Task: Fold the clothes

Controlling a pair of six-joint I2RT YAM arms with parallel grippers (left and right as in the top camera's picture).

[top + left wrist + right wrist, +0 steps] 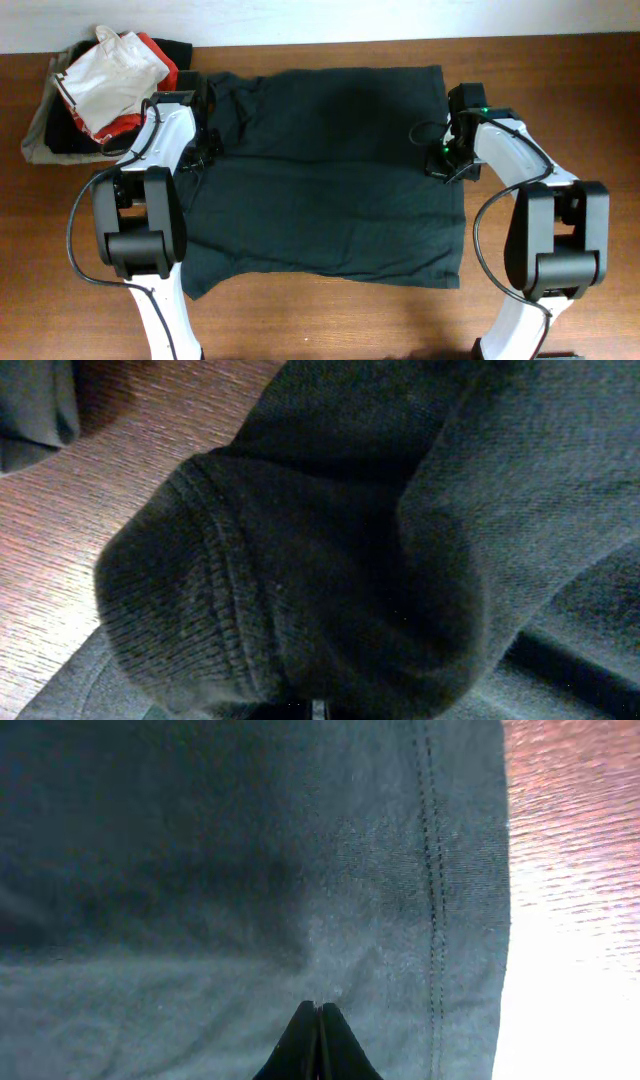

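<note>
The clothes, a dark charcoal T-shirt (pixel 330 170), lie spread across the middle of the wooden table (pixel 580 90). My left gripper (pixel 203 152) is at the shirt's left side by the sleeve. In the left wrist view a bunched fold with a ribbed hem (pixel 230 590) bulges right in front of the camera and hides the jaws, which are shut on it. My right gripper (pixel 441 166) is just inside the shirt's right edge. In the right wrist view its tips (pixel 318 1008) are pressed together on flat fabric (pixel 250 870) near the stitched hem (pixel 432 870).
A pile of other garments sits at the back left corner: a white one with red-orange trim (pixel 110 75) on top of a grey-khaki one (pixel 38 135). Both arm bases stand at the front edge. Bare wood shows right of the shirt (pixel 570 840).
</note>
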